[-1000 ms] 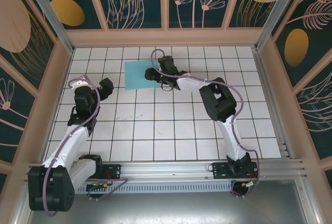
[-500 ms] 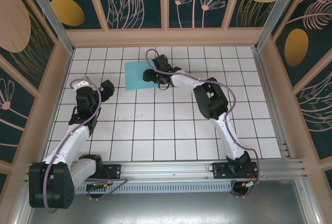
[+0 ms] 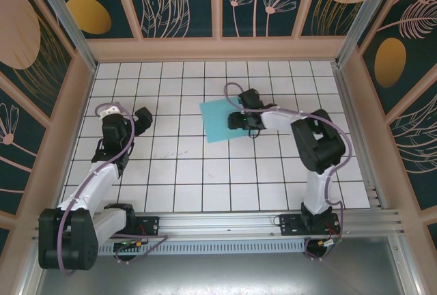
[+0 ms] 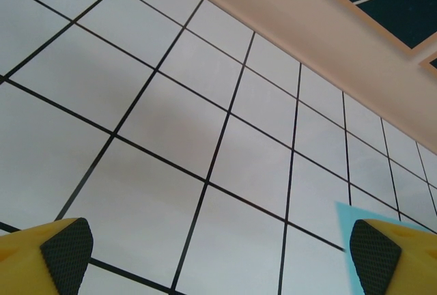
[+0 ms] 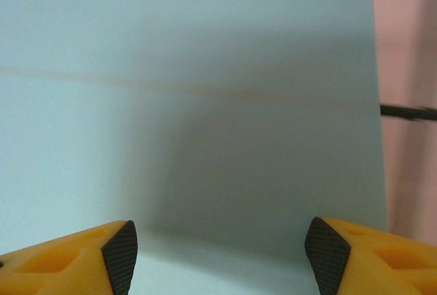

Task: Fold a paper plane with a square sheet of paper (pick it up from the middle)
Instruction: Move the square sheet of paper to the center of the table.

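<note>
paper (image 3: 215, 121): flat square, edges skewed off the table (image 3: 205, 172) grid, far middle
right gripper (image 5: 218, 248): fingers apart, over paper
left gripper (image 4: 217, 250): fingers apart

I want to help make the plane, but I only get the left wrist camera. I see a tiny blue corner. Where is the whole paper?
Observer: From the top camera, the paper lies flat on the table, a little beyond its middle.
Operator: Is the other arm near it?
Observer: Yes. The right pincer is over the paper's right side.
Operator: Is it pinching the paper?
Observer: Its wrist camera shows its fingers apart, with the paper spread flat and unfolded beyond them.
</note>
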`<move>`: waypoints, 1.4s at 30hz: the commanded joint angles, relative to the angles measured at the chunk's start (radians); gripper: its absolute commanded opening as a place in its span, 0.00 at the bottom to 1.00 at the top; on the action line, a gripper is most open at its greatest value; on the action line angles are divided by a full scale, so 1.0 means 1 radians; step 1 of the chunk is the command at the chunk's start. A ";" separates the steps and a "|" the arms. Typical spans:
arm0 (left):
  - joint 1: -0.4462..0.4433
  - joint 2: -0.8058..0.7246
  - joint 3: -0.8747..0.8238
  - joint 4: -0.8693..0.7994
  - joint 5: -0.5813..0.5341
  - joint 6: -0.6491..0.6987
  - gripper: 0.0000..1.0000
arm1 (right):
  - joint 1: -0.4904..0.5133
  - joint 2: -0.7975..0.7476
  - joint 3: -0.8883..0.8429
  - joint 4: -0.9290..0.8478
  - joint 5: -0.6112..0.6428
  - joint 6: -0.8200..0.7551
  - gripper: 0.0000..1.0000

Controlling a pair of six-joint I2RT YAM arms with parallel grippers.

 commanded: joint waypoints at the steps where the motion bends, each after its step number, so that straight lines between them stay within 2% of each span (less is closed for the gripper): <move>1: 0.006 0.010 0.027 -0.008 0.029 -0.006 0.98 | -0.037 -0.022 -0.023 -0.178 0.047 -0.043 0.71; 5: 0.006 0.021 0.032 -0.012 0.043 -0.006 0.99 | -0.015 -0.027 0.125 -0.245 0.028 0.020 0.77; 9: 0.006 0.033 0.035 -0.011 0.055 -0.004 0.98 | 0.020 0.078 0.276 -0.282 0.068 0.059 0.85; 13: 0.006 0.050 0.041 -0.015 0.061 -0.003 0.98 | 0.027 0.225 0.415 -0.330 0.070 0.096 0.85; 16: 0.007 0.059 0.043 -0.016 0.070 -0.003 0.98 | 0.032 0.280 0.462 -0.357 0.104 0.121 0.85; 23: 0.006 0.070 0.047 -0.018 0.082 -0.003 0.99 | 0.070 0.268 0.378 -0.354 0.111 0.143 0.85; 33: 0.007 0.085 0.047 -0.013 0.112 -0.013 0.99 | 0.223 0.068 -0.017 -0.307 0.094 0.319 0.84; 38: 0.006 0.100 0.053 -0.016 0.131 -0.013 0.99 | 0.239 -0.029 -0.006 -0.364 0.144 0.340 0.85; 42: 0.007 0.112 0.058 -0.016 0.136 -0.009 0.99 | 0.235 -0.091 0.051 -0.393 0.160 0.283 0.92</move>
